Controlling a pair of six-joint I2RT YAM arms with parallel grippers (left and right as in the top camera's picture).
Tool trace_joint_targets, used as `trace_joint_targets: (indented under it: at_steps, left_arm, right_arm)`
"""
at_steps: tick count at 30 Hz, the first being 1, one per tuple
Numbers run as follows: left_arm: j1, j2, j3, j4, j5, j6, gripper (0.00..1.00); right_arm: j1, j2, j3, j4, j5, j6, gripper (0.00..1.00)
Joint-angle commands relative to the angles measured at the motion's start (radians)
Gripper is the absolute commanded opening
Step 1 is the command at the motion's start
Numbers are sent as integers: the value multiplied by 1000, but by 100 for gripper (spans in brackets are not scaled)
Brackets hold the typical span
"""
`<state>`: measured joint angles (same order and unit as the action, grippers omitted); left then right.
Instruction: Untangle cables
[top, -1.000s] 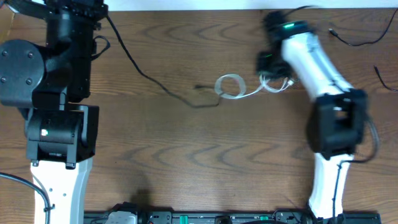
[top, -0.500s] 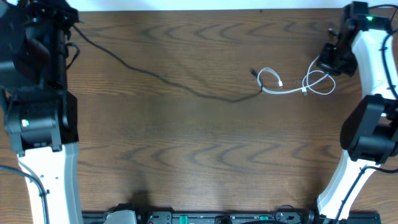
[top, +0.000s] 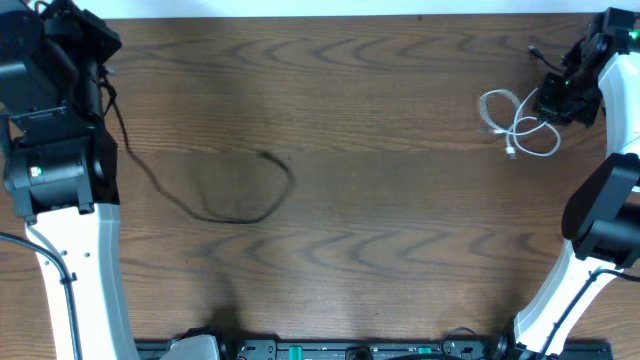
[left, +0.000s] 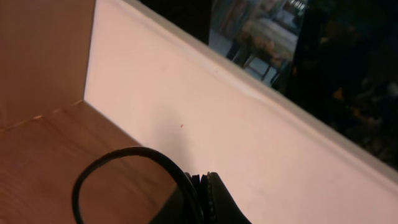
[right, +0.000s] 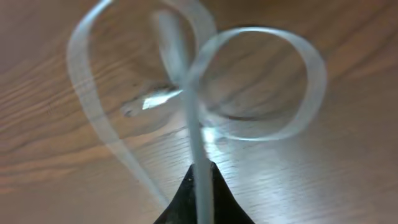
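right tool (right: 202, 177) was pinched tight on the thin white looped cord (top: 518, 127), at far right of the brown wood-grain counter (top: 380, 250). left tool (left: 200, 182) was closed on the thin black cord (top: 235, 217), which draped across the counter's left side. cords were well apart.

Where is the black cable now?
In the overhead view the black cable lies left on the table, trailing from the left claw, well apart from the white cable.

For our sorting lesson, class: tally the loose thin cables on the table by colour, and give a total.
white cable: 1
black cable: 1
Total: 2
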<state>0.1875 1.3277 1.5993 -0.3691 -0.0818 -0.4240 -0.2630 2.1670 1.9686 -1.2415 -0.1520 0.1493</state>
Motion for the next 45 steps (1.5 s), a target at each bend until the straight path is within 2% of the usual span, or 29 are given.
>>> trace_joint_targets:
  at_steps: [1, 5, 10, 16, 19, 23, 24, 25, 26, 28, 29, 33, 39, 45]
  left_arm:
    - [1, 10, 10, -8, 100, 38, 8]
    - [-35, -9, 10, -7, 344, 38, 8]
    - [-140, -45, 10, -12, 528, 36, 7]
    - [-248, -51, 10, -7, 603, -32, 8]
    - [-272, -55, 10, -3, 614, -77, 8]
    - [-276, -64, 10, 62, 681, -104, 8]
    - [-276, -67, 10, 74, 681, -119, 8]
    - [-276, -69, 10, 83, 681, -130, 7]
    - [-276, -72, 10, 93, 681, -143, 8]
    - [-276, -75, 10, 102, 681, -171, 7]
    - [-276, -75, 10, 106, 681, -187, 7]
    - [-277, -75, 10, 138, 681, -327, 8]
    - [-285, -74, 10, 170, 665, -552, 7]
    - [-285, -74, 10, 170, 612, -787, 8]
  right_arm:
    - [29, -11, 9, 0, -277, -154, 1]
    - [117, -11, 9, 1, -549, -281, 1]
    - [291, -11, 9, 39, -591, -276, 1]
    - [453, -11, 12, 184, -564, -126, 1]
    - [481, -11, 14, 246, -532, -30, 1]
    - [483, -11, 14, 263, -530, -4, 1]
    - [481, -11, 14, 259, -518, -4, 7]
    - [479, -11, 14, 255, -507, -5, 31]
    - [476, -11, 14, 247, -494, -23, 62]
    - [469, -18, 15, 233, -493, -76, 91]
    - [465, -24, 16, 227, -494, -91, 95]
    - [447, -73, 37, 209, -564, -185, 99]
    - [473, -215, 50, 198, -808, -465, 99]
    - [596, -257, 46, 191, -847, -561, 94]
